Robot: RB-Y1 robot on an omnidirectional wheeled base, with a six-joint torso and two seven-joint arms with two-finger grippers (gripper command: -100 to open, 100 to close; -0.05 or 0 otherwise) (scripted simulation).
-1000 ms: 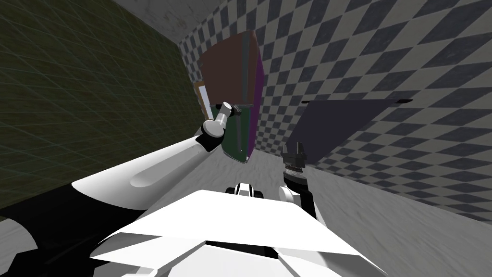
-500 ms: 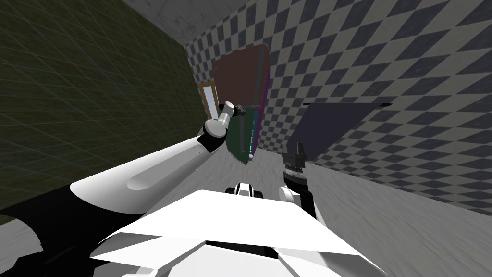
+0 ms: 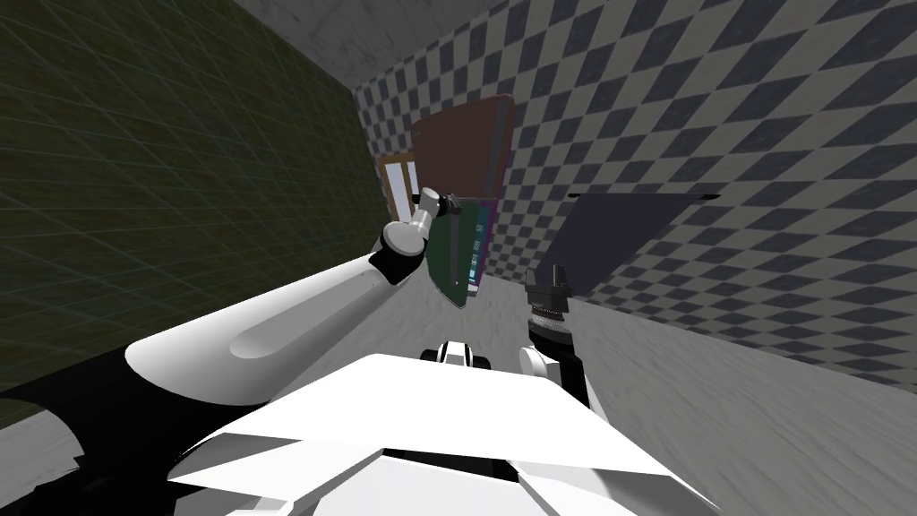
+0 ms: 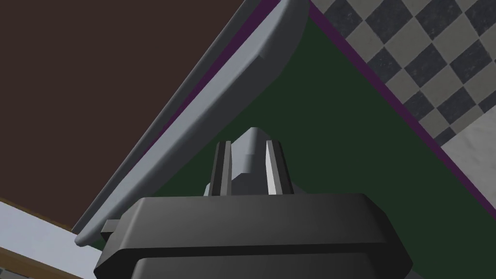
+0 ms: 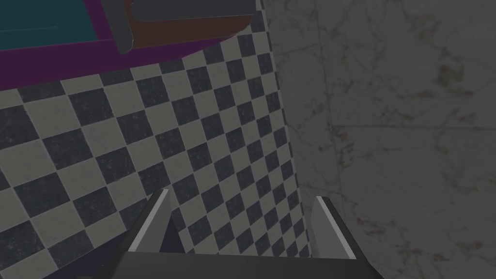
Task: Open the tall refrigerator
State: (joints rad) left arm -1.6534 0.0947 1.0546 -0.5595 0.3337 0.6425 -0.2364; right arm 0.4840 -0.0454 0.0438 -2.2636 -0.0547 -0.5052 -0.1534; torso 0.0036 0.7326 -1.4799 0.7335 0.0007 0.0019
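The tall refrigerator [image 3: 466,143] stands against the checkered wall, with a brown upper door and a green lower door [image 3: 446,255] that stands ajar; teal and purple show at its inner edge. My left gripper [image 3: 448,204] is at the top of the green door. In the left wrist view the left gripper [image 4: 248,145] is shut on a grey handle piece [image 4: 249,155] that sits between its two close-set fingers. A long grey bar [image 4: 208,111] runs between the brown door [image 4: 97,87] and the green door [image 4: 329,135]. My right gripper [image 3: 548,273] hangs low and open, holding nothing.
A dark flat slab [image 3: 618,233] juts from the checkered wall right of the refrigerator. A dark green wall [image 3: 179,179] runs along the left. A brown-framed white panel [image 3: 398,184] stands left of the refrigerator. Grey floor [image 3: 716,403] lies open to the right.
My left fingers have closed onto the handle. The green door has swung further out, and its inner edge now shows. My view has shifted, so the refrigerator sits further right.
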